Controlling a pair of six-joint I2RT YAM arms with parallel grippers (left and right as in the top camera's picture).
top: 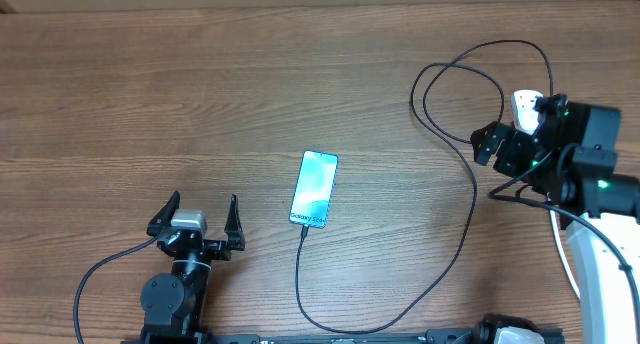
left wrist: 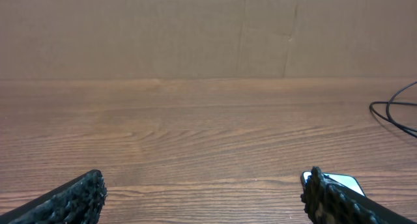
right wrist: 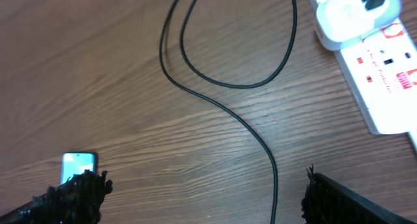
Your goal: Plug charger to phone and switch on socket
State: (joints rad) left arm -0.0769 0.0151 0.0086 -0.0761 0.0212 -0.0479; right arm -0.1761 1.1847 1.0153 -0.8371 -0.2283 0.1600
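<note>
Status: charger (right wrist: 260, 142) runs from the socket (right wrist: 384, 87), upper right of the overhead, to the phone (top: 315, 189) at centre. Its tip looks seated at the phone's lower end, so that step seems done. Switch state is unreadable, probably still to do. Left gripper (top: 202, 204) and right gripper (right wrist: 205, 198) are both spread and empty.

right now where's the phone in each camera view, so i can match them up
Overhead: the slim smartphone with a light blue-teal screen lies near the picture's middle, slightly below centre.
Left wrist: the smartphone is at the bottom right edge, with only one end showing.
Right wrist: the smartphone is small, in the lower left corner.
Shared landmark: the thin black charger cable appears in all three views.
</note>
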